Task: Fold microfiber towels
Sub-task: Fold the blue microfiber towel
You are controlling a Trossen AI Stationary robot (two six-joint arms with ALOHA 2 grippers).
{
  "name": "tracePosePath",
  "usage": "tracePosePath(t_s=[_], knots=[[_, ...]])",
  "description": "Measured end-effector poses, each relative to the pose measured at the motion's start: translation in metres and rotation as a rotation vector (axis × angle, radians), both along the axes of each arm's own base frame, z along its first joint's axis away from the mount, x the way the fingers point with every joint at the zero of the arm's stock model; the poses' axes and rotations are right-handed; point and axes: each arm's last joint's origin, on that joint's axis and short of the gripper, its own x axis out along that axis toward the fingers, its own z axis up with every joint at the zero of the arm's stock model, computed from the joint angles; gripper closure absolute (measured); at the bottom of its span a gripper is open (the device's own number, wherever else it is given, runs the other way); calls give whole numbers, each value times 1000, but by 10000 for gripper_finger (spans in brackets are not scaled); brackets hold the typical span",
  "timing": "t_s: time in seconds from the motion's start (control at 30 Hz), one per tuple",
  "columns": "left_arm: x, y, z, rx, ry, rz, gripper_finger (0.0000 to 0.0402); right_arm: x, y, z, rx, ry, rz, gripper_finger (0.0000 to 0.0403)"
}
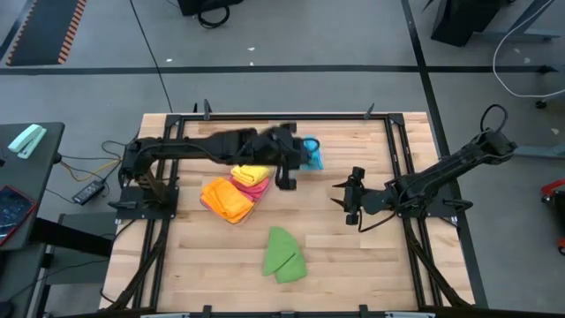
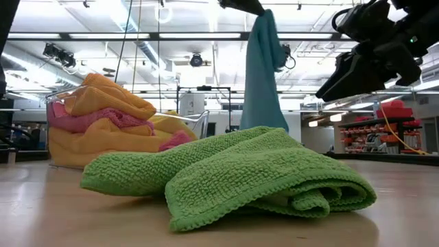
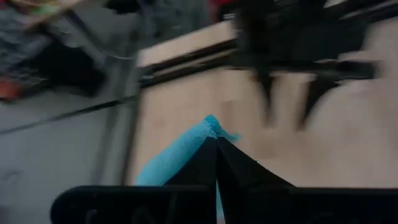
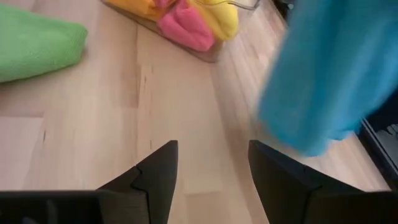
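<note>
My left gripper [image 1: 298, 152] is raised over the far middle of the table, shut on a blue towel [image 2: 264, 75] that hangs below it. A green towel [image 1: 284, 256], folded over, lies flat on the table near the front. Orange, yellow and pink towels [image 1: 234, 190] are piled in a clear tub [image 2: 199, 120] left of centre. To the right of the blue towel my right gripper [image 1: 353, 199] hovers above the table, open and with nothing in it. In the right wrist view its fingers [image 4: 211, 168] point at bare wood, with the blue towel [image 4: 329, 81] beside them. My left gripper pinches the blue towel's top end [image 3: 208, 127] between its two shut fingers, which slant downward. Whether they hold one layer or several, I cannot tell. The towel hangs slack below the fingers, and the green towel hides its lower end [image 2: 260, 123] in the low view.
Black frame rails [image 1: 402, 150] run along the table's edges. Bare wood [image 1: 353, 256] lies between the green towel and my right gripper. Beyond the table is a grey floor with cables and a side table [image 1: 26, 150].
</note>
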Motion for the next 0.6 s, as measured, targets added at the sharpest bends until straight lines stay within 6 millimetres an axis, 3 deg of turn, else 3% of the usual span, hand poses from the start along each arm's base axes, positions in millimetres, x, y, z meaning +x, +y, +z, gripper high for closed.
tracePosePath(t_s=[0.13,0.33,0.6], knots=[[3,-17,-26,-100,87,-11,397,4,2,-4,0,3,4,199],[12,-33,-56,-113,158,9,384,12,5,-8,-18,-9,22,199],[18,-30,-67,-108,180,26,394,22,16,-7,-65,-74,106,199]])
